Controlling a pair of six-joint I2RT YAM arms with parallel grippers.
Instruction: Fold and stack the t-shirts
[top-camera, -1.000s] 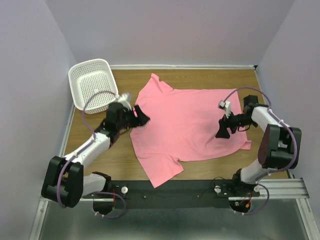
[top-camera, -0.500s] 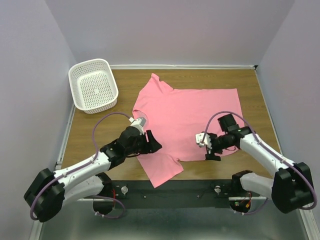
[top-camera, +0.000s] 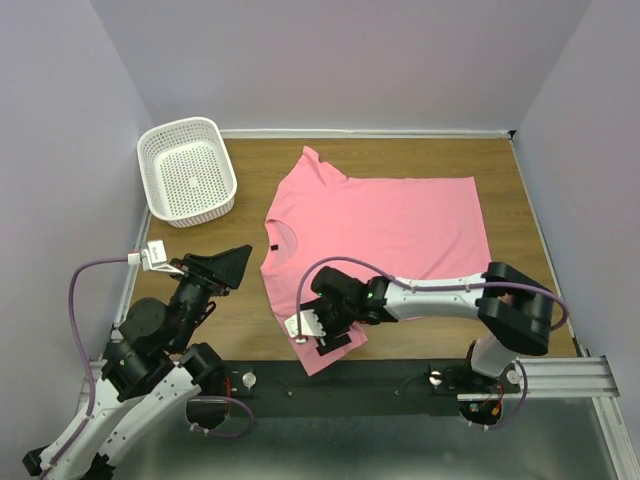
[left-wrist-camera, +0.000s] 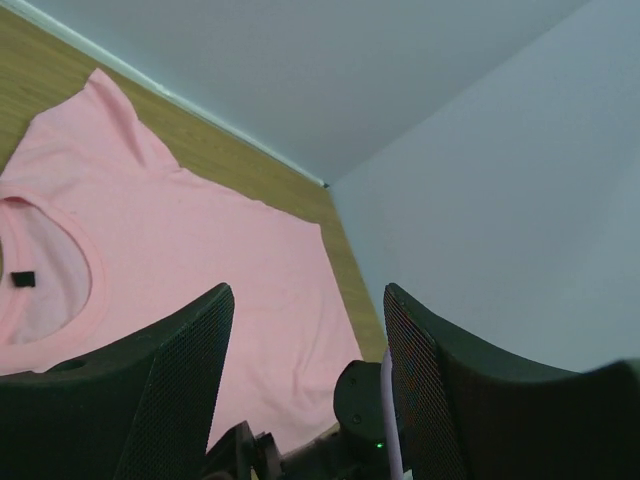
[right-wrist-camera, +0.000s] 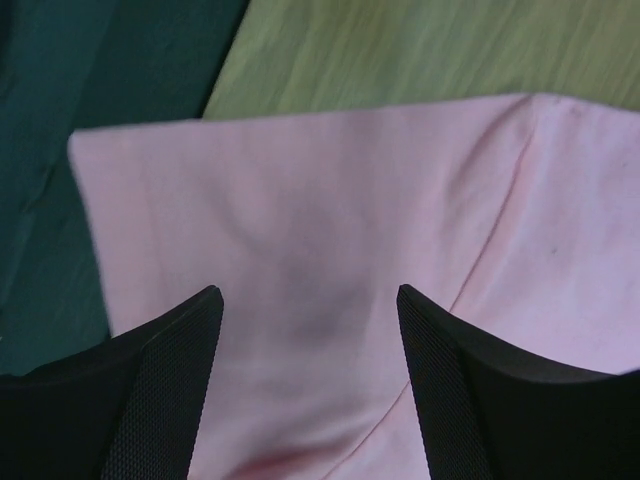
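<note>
Compared with half a second ago, the left gripper is being carried off the t-shirt and back toward the worktop's left edge, so the collar is now being shown uncovered. The right gripper is being shifted leftward from the near hem to the near sleeve. The left arm is being held folded and raised, its fingers spread wide with nothing between them. The right arm is being stretched low along the near edge, its pincer being closed over the sleeve but still gripping nothing. The t-shirt is being left spread flat across the worktop's middle, beside the basket in the far left corner.
</note>
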